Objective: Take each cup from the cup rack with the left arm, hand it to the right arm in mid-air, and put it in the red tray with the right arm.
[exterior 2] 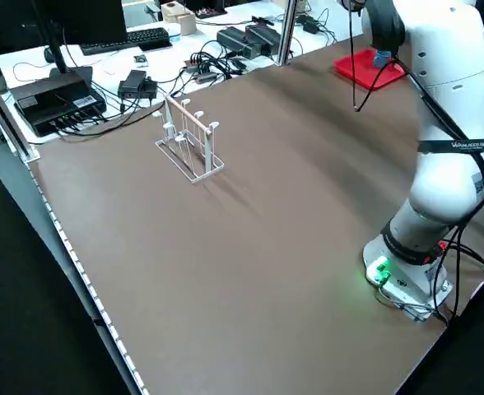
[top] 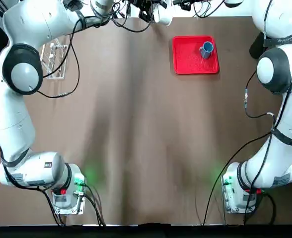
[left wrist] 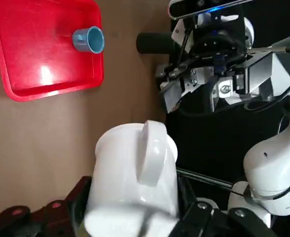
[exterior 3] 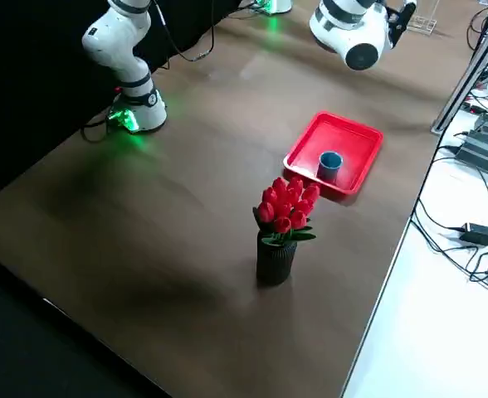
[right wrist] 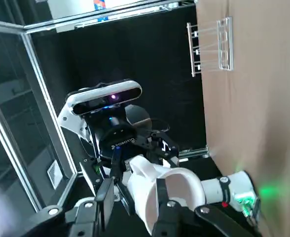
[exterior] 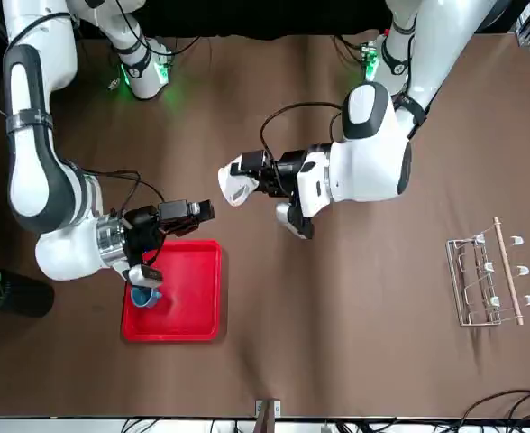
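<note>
My left gripper [exterior: 252, 175] is shut on the white cup [exterior: 234, 188] and holds it in mid-air beside the red tray [exterior: 193, 302]. The left wrist view shows the same white cup [left wrist: 130, 177] on its side, handle facing the camera. My right gripper [exterior: 200, 212] hangs part open high above the table. It faces the cup from a short gap without touching it. The blue cup [top: 206, 48] stands upright in the tray [top: 185, 62]. The cup rack [exterior: 483, 280] has nothing on its pegs.
A dark pot of red tulips [exterior 3: 279, 236] stands near the tray at the table's right edge. The rack [top: 54, 59] is at the far left. Cables and electronics [exterior 2: 102, 90] lie on the bench beyond the table.
</note>
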Available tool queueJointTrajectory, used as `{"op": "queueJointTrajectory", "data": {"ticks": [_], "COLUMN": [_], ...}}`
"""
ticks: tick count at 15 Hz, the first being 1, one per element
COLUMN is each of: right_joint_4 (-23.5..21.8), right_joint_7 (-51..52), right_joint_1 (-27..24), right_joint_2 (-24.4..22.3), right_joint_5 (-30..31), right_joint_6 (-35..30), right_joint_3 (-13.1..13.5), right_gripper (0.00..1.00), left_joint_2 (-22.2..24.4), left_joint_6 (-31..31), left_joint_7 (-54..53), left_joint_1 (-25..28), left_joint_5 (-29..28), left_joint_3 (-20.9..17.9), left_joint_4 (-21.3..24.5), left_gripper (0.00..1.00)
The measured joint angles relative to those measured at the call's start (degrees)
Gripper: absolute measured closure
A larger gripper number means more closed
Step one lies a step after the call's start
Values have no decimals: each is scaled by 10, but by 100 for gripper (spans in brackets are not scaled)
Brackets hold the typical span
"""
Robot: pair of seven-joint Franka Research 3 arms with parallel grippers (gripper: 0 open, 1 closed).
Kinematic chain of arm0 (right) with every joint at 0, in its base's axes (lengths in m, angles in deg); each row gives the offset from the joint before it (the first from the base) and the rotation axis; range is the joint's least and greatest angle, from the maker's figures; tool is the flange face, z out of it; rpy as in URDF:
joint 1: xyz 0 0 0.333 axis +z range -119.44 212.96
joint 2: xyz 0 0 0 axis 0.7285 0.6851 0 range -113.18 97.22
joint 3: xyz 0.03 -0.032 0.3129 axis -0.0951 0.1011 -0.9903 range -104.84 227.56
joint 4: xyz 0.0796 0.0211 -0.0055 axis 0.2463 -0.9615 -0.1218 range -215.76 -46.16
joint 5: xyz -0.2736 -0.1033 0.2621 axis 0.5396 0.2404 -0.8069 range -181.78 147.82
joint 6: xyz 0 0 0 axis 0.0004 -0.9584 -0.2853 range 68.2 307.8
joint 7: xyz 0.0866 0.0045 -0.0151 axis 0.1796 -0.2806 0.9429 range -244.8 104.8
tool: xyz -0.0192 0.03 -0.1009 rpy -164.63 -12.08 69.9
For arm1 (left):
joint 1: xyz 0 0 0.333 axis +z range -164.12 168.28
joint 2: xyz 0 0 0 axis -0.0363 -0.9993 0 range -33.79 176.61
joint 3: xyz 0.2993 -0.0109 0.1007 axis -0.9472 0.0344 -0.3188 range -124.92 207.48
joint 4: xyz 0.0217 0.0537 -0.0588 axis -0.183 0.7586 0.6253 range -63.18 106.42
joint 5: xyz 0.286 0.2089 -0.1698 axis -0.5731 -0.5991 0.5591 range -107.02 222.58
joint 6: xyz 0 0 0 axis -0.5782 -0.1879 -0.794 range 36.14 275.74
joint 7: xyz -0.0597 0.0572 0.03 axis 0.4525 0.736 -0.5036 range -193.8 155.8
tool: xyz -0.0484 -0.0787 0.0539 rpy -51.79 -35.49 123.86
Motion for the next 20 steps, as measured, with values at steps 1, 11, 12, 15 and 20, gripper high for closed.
{"op": "queueJointTrajectory", "data": {"ticks": [1,11,12,15,20], "right_joint_4": [0,1,1,2,2], "right_joint_7": [-19,-166,-175,-186,-189], "right_joint_1": [1,11,15,18,27], "right_joint_2": [0,0,0,0,0], "right_joint_5": [0,-16,-22,-32,-35], "right_joint_6": [0,-1,0,1,4], "right_joint_3": [0,0,0,0,0], "right_gripper": [58,65,65,65,68], "left_joint_2": [-3,-15,-16,-20,-20], "left_joint_6": [0,17,17,17,17], "left_joint_7": [0,-2,-3,-5,-7], "left_joint_1": [0,4,4,4,4], "left_joint_5": [2,33,34,34,36], "left_joint_3": [0,0,0,0,0], "left_joint_4": [-3,-21,-21,-21,-23], "left_gripper": [25,25,25,25,25]}}
